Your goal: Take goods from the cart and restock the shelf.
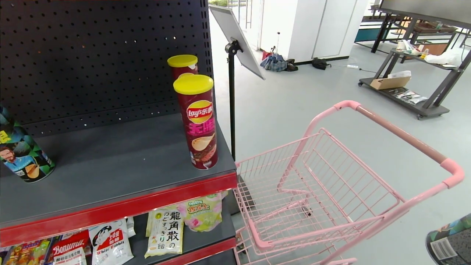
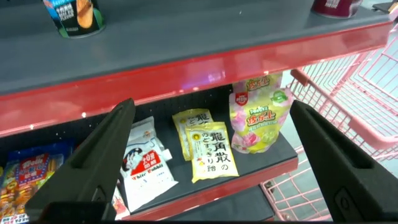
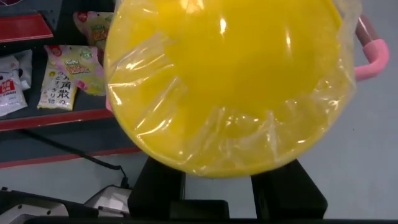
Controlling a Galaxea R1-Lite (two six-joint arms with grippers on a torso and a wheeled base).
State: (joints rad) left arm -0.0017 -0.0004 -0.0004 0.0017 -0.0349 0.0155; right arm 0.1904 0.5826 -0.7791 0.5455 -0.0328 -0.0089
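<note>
Where the right gripper (image 3: pixel 217 186) is closed on a green-and-black chip can (image 1: pixel 449 239), its yellow lid (image 3: pixel 230 81) is seen close up, just beside the pink cart (image 1: pixel 399 134). The left gripper (image 2: pixel 212 106) is held wide open with nothing in it, before the snack bags (image 2: pixel 211 149). Farther off, a maroon can (image 1: pixel 198 125), a second maroon can (image 1: pixel 183 66) and a green can (image 1: pixel 22 154) are stood on the upper shelf (image 1: pixel 110 176).

Bright, even indoor light, strongest over the open floor (image 1: pixel 294 110).
The pegboard (image 1: pixel 92 55) reads dark; soft shade lies under the upper shelf (image 2: pixel 186 37). White glints mark the film on the can (image 3: pixel 224 81). Straight lines bow toward the head view's edges.
</note>
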